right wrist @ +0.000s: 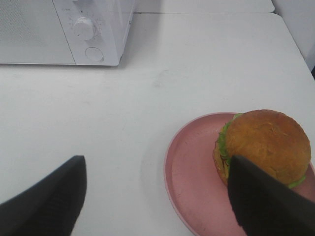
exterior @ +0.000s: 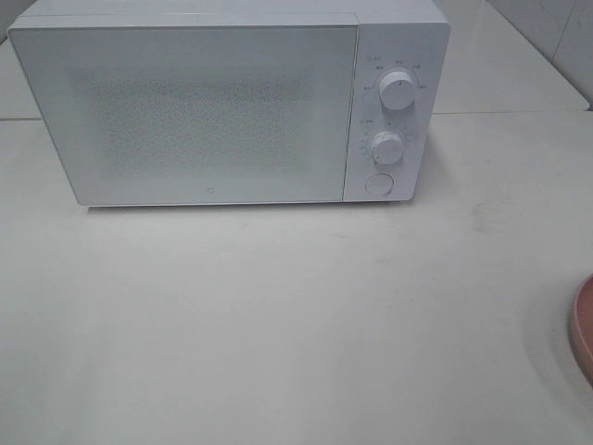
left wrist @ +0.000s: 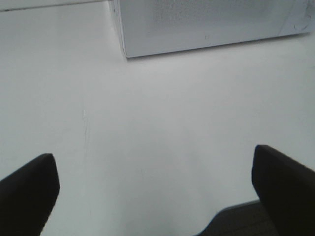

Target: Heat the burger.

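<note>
Near the lens: right gripper (right wrist: pixel 155 196), fingers spread wide, holding nothing. Just past one finger: burger (right wrist: pixel 263 146) sitting on plate (right wrist: pixel 189 172), well apart from microwave (right wrist: pixel 64 29), off to its knob side. Probably parked there to be easy to grab. Left gripper (left wrist: pixel 155 189) also spread wide and empty, over bare table (left wrist: pixel 147 123) in front of microwave, likely waiting to help with door (exterior: pixel 185 116). Door shut, so nothing heating yet.
</note>
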